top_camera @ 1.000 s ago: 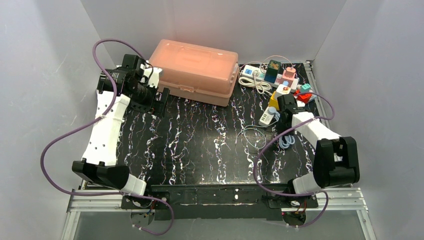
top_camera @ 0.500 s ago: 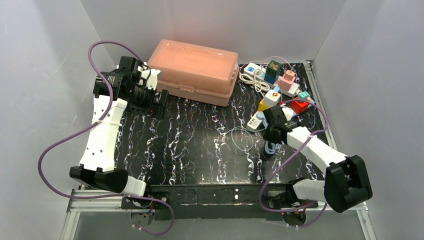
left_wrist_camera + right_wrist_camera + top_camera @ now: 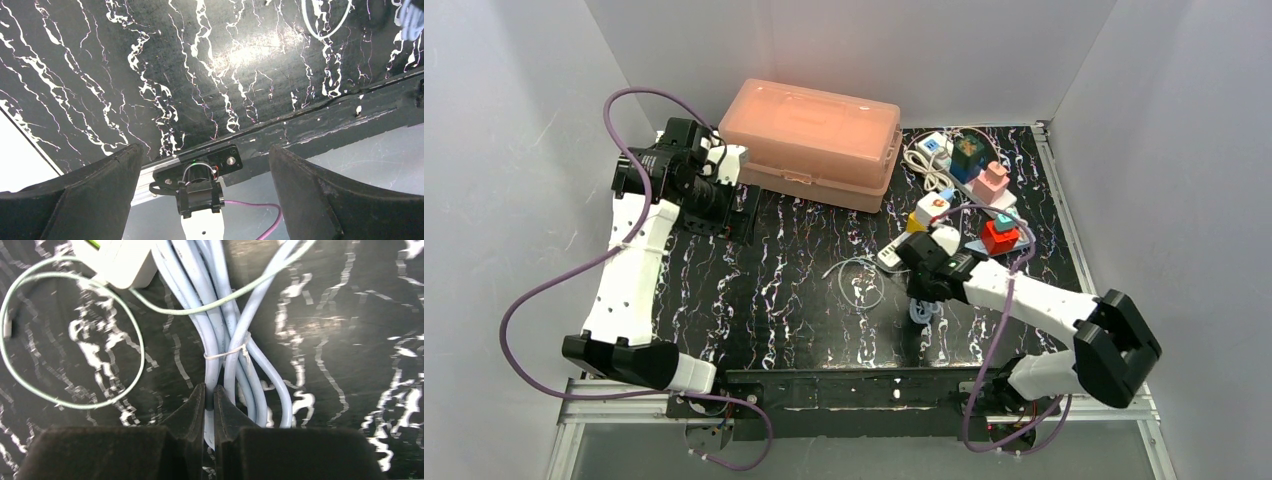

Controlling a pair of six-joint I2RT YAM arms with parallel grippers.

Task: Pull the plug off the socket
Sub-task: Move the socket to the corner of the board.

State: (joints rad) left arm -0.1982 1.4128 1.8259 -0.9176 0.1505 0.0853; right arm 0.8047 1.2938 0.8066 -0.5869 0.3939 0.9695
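two arms, one busy: which step? — desk
early: right gripper (image 3: 210, 392) clamped on a strand of the blue cord bundle (image 3: 235, 330), left gripper (image 3: 204, 155) spread wide, idle. coloured plugs (image 3: 997, 237) sit in the power strip (image 3: 890, 257) on the counter (image 3: 774, 280). — photographer
next? — desk
probably pin the strip, then grasp a plug itself. — photographer

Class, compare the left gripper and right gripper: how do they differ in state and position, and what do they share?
The left gripper stands wide open, empty; the right gripper is shut on the pale blue cable bundle. The left gripper hangs beside the pink box, the right gripper right of the table's centre. Both have two dark fingers.
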